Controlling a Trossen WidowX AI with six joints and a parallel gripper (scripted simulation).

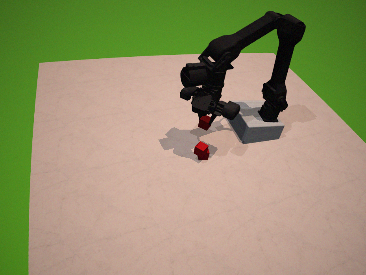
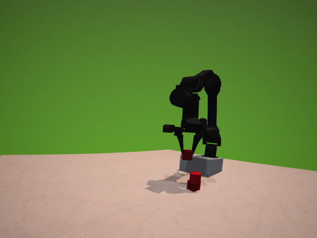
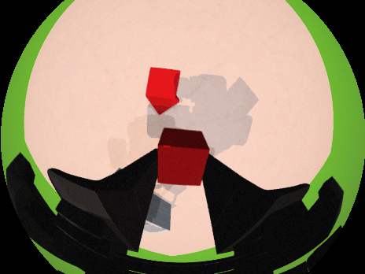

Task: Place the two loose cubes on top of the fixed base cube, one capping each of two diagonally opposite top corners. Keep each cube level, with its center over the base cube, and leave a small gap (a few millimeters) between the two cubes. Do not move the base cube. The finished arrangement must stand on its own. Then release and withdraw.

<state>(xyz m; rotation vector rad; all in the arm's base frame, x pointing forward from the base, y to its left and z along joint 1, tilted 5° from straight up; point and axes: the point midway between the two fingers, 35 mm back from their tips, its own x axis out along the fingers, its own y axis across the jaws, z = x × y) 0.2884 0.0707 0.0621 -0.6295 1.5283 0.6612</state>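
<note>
My gripper (image 1: 206,120) (image 2: 187,153) (image 3: 181,156) is shut on a red cube (image 1: 204,122) (image 2: 187,154) (image 3: 182,162) and holds it in the air, well above the table. On the table, the red base cube (image 1: 203,155) (image 2: 193,186) (image 3: 162,106) carries another red cube (image 1: 201,147) (image 2: 195,176) (image 3: 162,83) on one top corner, offset so that it overhangs. The stack lies in front of my gripper and lower; in the wrist view it is just beyond the held cube.
The arm's grey mounting block (image 1: 257,130) (image 2: 202,165) (image 3: 159,214) stands to the right of the cubes, close to my gripper. The marble table (image 1: 118,177) stretches wide to the left and front. Green backdrop all around.
</note>
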